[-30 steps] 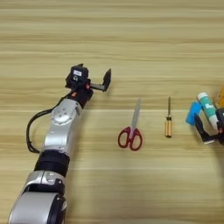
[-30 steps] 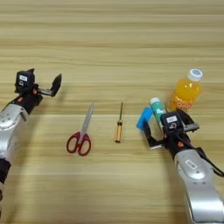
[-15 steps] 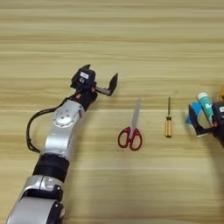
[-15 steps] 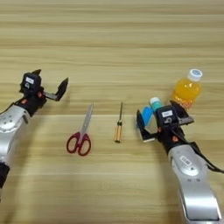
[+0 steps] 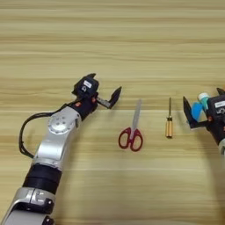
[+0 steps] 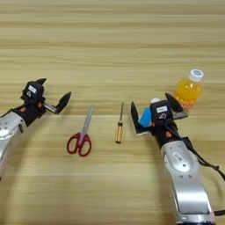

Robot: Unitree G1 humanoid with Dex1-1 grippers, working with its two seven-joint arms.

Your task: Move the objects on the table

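Note:
My left gripper (image 5: 104, 87) is open above the table (image 5: 110, 35), its fingers pointing right, a short way left of the red-handled scissors (image 5: 132, 132). The amber-handled screwdriver (image 5: 169, 121) lies right of the scissors. My right gripper (image 6: 154, 113) is open and straddles the flat blue block (image 6: 145, 116) and the green tube (image 6: 154, 101). Only the tube's top end shows; the gripper hides the rest. The orange-juice bottle (image 6: 188, 90) with a white cap stands just right of that gripper.
A black cable (image 5: 26, 132) loops beside my left forearm. Bare wood stretches across the far half of the table and along the front edge between the two arms.
My left gripper has moved right, closer to the scissors. My right gripper has moved forward and left over the tube and blue block, which have stayed in place.

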